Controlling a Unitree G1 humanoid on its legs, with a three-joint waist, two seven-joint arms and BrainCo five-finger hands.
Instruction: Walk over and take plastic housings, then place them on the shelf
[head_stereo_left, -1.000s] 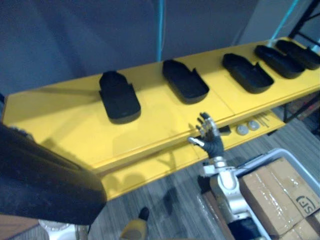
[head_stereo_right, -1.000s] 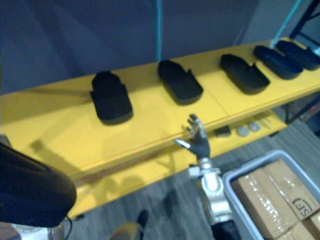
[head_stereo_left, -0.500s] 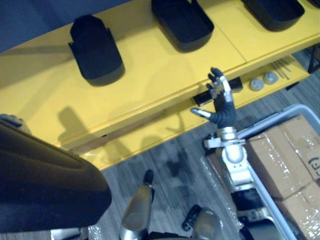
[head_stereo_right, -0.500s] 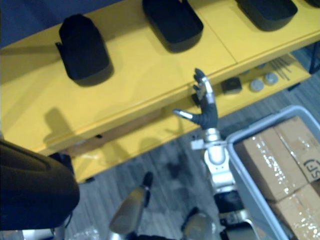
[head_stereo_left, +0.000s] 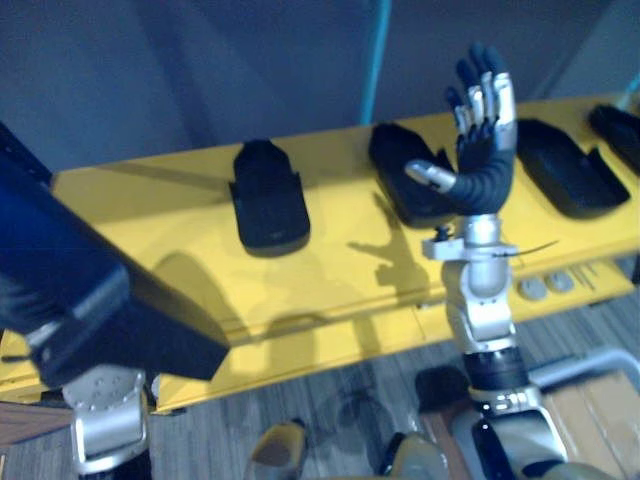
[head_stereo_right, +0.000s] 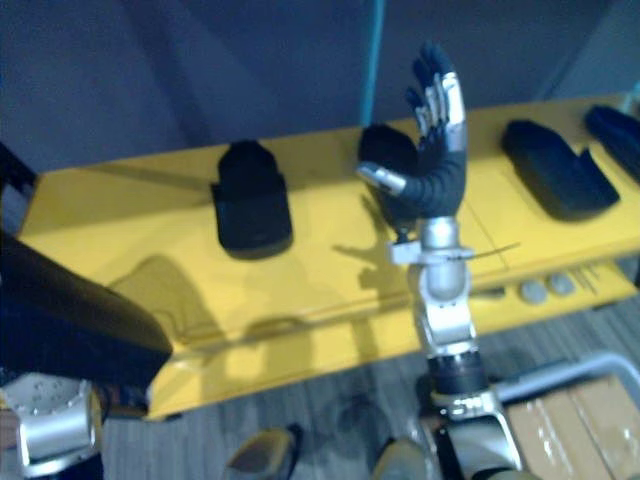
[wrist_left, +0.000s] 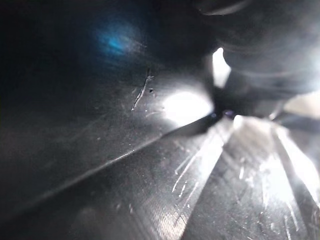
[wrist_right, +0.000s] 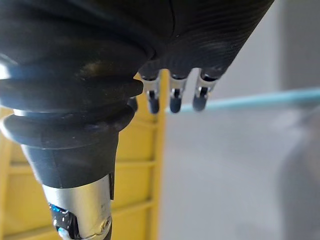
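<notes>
**Over the yellow shelf: right hand raised and empty, one housing borne at the left**

Above the shelf's front half, the fingers (head_stereo_left: 485, 85) of the right hand (head_stereo_left: 482, 150) point forward and up at a slant, close together and uncurled; the thumb (head_stereo_left: 430, 175) juts out sideways toward the robot's left; nothing lies in the palm. Behind that hand, on the top board of the yellow shelf (head_stereo_left: 340, 260), four black plastic housings stand in a row, well apart from one another: the leftmost housing (head_stereo_left: 268, 195) in the open, the second housing (head_stereo_left: 405, 175) partly covered by the hand, the third housing (head_stereo_left: 565, 165) to the right, the fourth housing (head_stereo_left: 618, 125) at the view's edge. On the lower board, two small grey discs (head_stereo_left: 545, 286) lie side by side. A teal pole (head_stereo_left: 375, 60) rises behind the shelf. At the lower left, a large dark carried housing (head_stereo_left: 90, 290) looms close over the shelf's left end; the left wrist view shows its scratched dark surface right against the left hand (wrist_left: 265, 45); that hand grips it.
</notes>
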